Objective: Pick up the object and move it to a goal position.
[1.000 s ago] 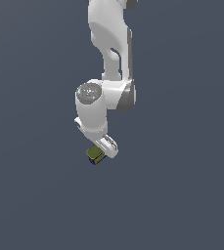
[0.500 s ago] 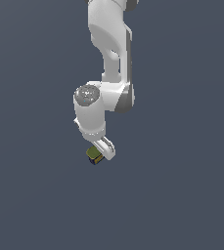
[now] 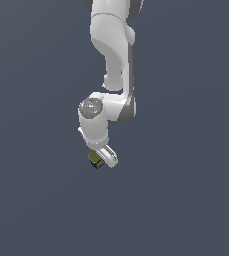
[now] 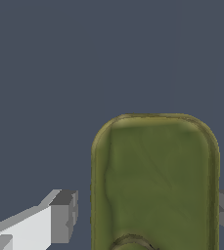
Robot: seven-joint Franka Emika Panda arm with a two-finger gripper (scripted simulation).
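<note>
The gripper [image 3: 102, 159] is straddling the small block [image 3: 96, 159] with its fingers [image 4: 63, 216] standing apart, a gap showing beside the olive top [image 4: 155, 180], so the block is risking slipping or being nudged aside if the arm is lifting before the fingers are clamping.

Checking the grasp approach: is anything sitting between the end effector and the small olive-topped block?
Nothing visible. In the wrist view the block sits directly between the two fingers, with a gap showing beside the nearer finger. The exterior view shows it at the end effector tip.
</note>
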